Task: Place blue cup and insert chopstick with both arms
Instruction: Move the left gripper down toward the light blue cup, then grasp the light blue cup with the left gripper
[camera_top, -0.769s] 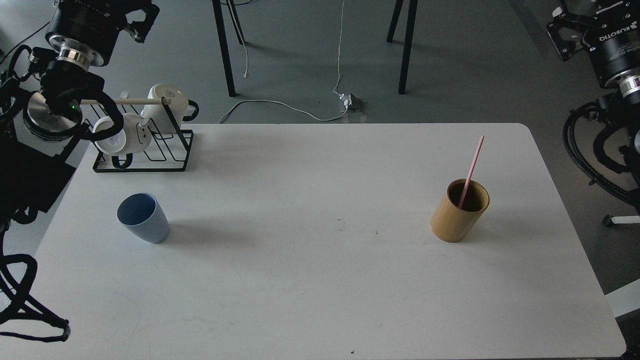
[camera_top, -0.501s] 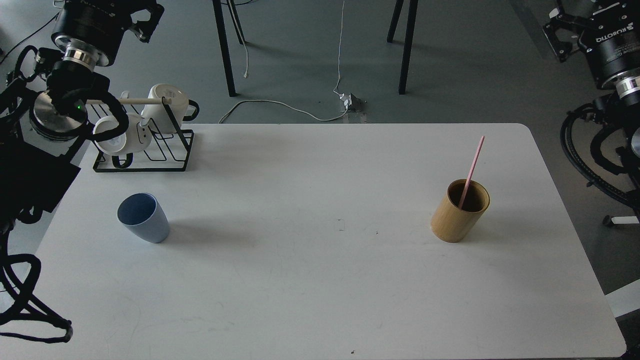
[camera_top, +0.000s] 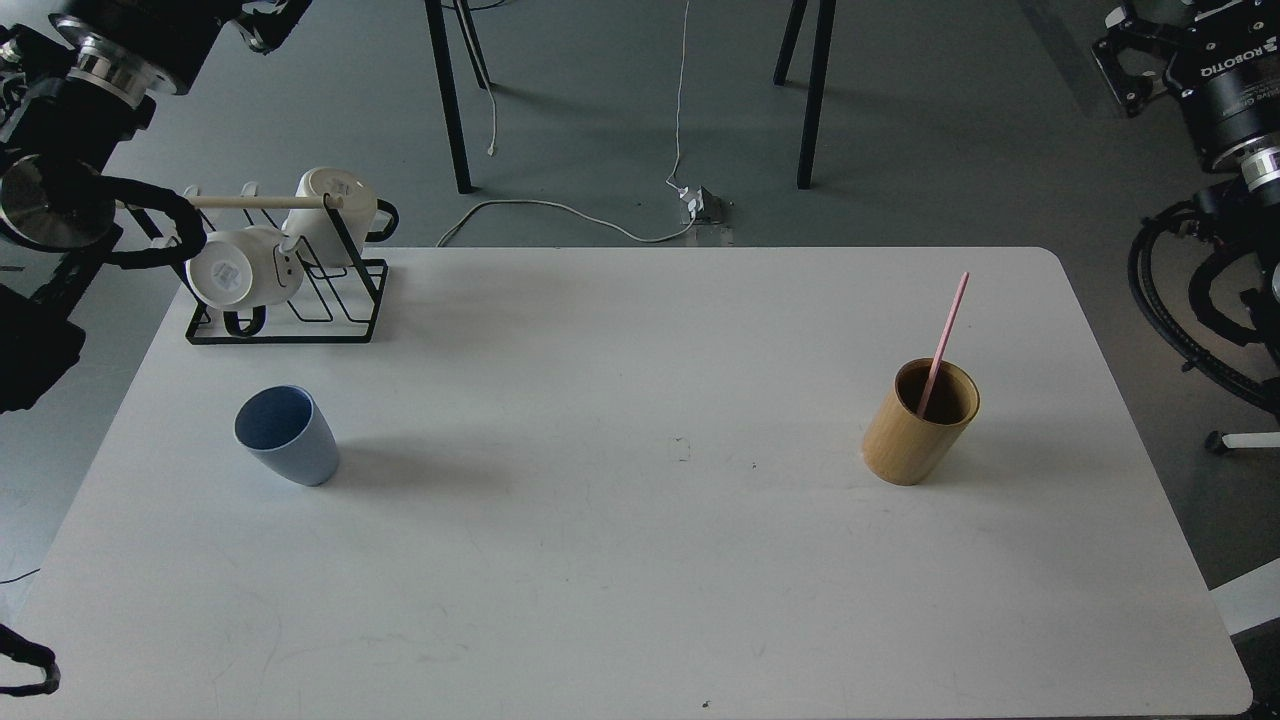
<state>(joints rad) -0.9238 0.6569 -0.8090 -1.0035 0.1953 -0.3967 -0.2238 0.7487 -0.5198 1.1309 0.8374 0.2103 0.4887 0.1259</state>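
One blue cup, one pink chopstick in bamboo holder; both hands' state unclear.

The black left arm enters from the upper left corner, with a silver ring at its wrist and a looped black cable hanging under it; its gripper end reaches the top edge of the view and is mostly cut off there, so the position of the fingers cannot be told. The black right arm stands at the upper right corner, with white letters on its round wrist body and black cables curling below. Its gripper is also cut by the top edge, and its state cannot be told.
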